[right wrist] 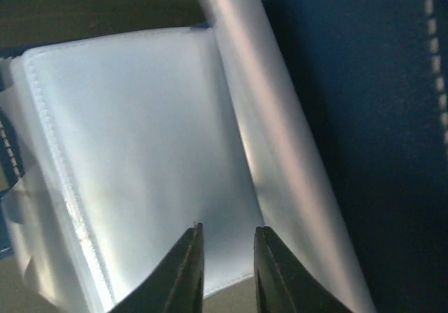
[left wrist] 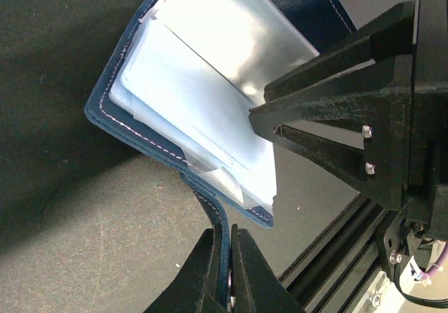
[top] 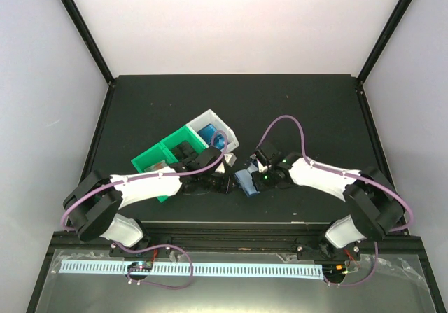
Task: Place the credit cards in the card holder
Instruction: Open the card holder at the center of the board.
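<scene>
The dark blue card holder (left wrist: 122, 127) is held open above the black table, its clear plastic sleeves (left wrist: 196, 89) fanned upward. My left gripper (left wrist: 229, 241) is shut on the holder's clasp tab (left wrist: 222, 218) at its near edge. My right gripper (right wrist: 229, 232) stands slightly open right over the clear sleeves (right wrist: 140, 138), with nothing pinched between its fingers; the holder's blue inner cover (right wrist: 378, 117) lies to the right. From above, both grippers meet at the card holder (top: 246, 182). Credit cards sit in the bins: blue ones (top: 220, 141) and dark ones (top: 185, 150).
A green bin (top: 148, 160) and a white bin (top: 210, 120) stand side by side, tilted, just behind my left gripper (top: 222, 180). The table's near edge rail (left wrist: 336, 257) runs close beside the holder. My right gripper's fingers (left wrist: 329, 68) loom over the sleeves in the left wrist view.
</scene>
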Robot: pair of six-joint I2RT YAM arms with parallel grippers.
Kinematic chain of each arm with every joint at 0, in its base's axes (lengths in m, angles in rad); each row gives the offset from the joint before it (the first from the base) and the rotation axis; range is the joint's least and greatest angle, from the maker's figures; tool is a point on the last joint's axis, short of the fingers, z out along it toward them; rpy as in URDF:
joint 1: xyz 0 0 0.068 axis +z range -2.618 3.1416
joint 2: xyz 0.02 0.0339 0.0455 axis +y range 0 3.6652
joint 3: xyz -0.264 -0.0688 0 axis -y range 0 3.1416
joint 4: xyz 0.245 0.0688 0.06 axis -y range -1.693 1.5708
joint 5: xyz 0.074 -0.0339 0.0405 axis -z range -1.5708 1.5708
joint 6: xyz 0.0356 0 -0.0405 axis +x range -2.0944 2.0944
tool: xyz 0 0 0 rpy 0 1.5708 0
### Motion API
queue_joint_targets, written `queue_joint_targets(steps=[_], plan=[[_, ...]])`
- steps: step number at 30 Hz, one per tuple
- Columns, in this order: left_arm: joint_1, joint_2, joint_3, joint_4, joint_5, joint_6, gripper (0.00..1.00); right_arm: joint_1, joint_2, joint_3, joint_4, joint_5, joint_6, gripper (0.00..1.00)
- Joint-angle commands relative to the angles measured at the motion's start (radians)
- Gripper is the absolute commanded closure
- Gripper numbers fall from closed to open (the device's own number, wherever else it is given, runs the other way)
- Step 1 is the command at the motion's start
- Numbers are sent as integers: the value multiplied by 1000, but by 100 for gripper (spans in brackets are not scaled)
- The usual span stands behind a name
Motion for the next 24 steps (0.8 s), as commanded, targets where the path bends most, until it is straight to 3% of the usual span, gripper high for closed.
queue_joint_targets(steps=[1, 6, 12, 15, 24], plan=[[3, 13, 21, -3, -14, -1, 98, 6, 22, 24, 8, 86, 0, 73], [3, 11, 19, 7, -28, -17, 91, 14, 33, 49, -10, 98, -16, 55], [3, -14, 24, -43, -126, -39, 62, 20, 98, 107, -77, 113, -31, 47], [3, -47, 16, -74, -195, -48, 53, 28, 124, 126, -101, 130, -36, 45], [3, -204, -56, -44, -217, -58, 49, 60, 185, 164, -175, 232, -24, 42]])
